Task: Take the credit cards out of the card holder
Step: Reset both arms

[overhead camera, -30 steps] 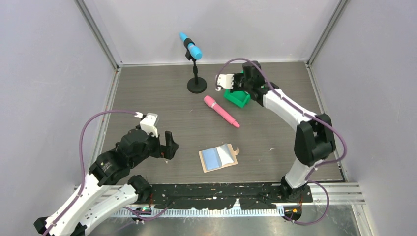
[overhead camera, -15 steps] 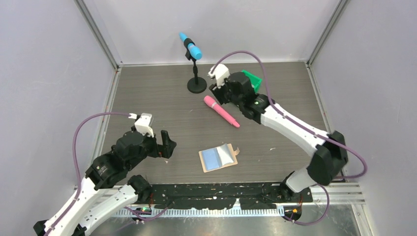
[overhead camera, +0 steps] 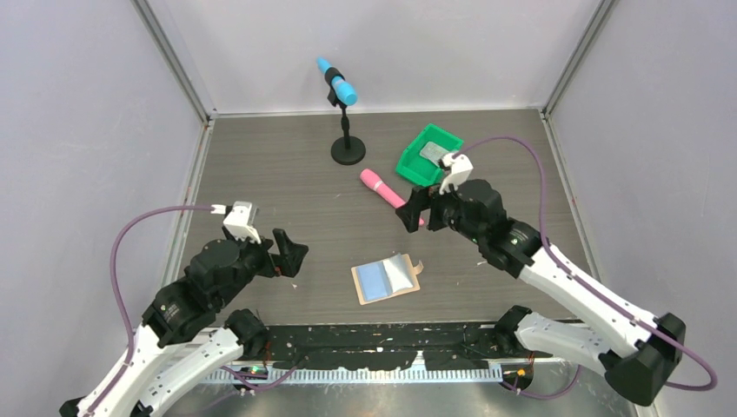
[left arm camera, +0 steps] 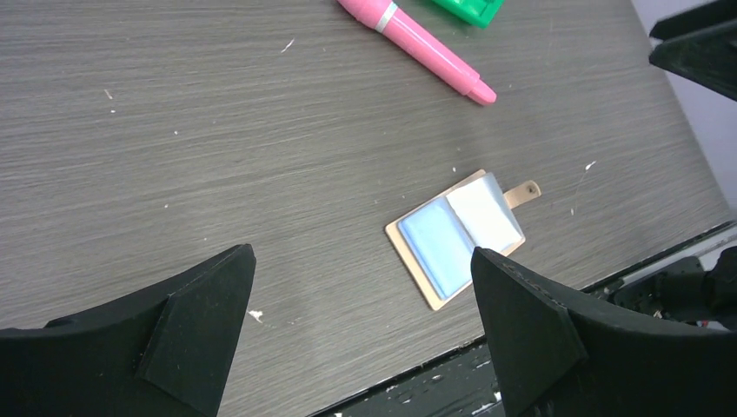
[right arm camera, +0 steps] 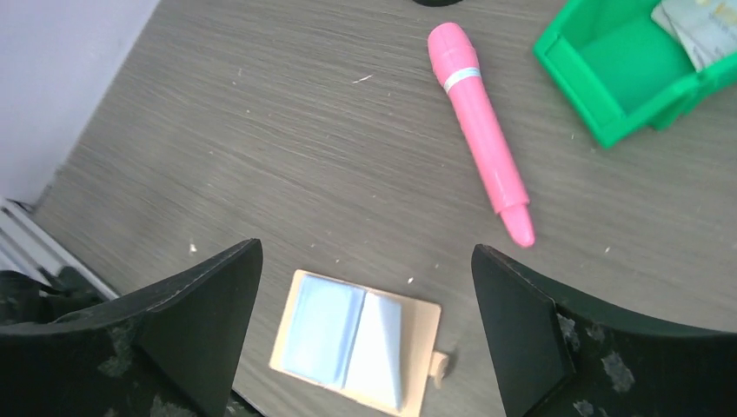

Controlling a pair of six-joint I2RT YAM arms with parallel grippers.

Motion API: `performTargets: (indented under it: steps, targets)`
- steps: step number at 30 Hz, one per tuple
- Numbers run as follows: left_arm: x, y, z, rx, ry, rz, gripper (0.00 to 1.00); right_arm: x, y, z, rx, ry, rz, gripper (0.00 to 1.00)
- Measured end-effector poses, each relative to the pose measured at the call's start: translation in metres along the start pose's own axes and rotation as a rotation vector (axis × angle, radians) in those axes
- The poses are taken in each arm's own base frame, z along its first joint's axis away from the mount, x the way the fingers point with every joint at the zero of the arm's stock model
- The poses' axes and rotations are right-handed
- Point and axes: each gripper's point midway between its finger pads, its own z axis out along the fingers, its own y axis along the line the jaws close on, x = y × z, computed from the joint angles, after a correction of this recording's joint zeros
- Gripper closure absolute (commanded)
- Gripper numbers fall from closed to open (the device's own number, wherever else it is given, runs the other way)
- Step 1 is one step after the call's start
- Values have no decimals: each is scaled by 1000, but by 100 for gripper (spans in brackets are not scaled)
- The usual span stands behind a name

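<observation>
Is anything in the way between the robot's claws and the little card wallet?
Nothing visible. The card holder lies on bare table between the left gripper and right gripper; the pink microphone sits farther back.

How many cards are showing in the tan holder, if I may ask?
None clearly: blue sleeve on the holder's left half, pale sleeve on its right; cards may hide beneath.

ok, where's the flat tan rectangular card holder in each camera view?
Top external: flat tan card holder lies open just below centre.
Left wrist: holder sits right of centre, slightly low.
Right wrist: holder sits at bottom centre.
Shared landmark: pink plastic microphone, lying above the holder in all three pictures.
</observation>
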Motion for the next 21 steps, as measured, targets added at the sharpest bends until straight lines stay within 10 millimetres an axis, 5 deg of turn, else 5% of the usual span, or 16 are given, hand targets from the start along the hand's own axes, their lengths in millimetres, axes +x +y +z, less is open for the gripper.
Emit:
performTargets:
  steps: [9, 21]
  targets:
    - [11, 4, 5, 5, -21, -33, 0, 12, -18, -40, 67, -112, 243, 1]
    - [18, 6, 6, 5, -21, -57, 0, 13, -23, -56, 69, -172, 299, 1]
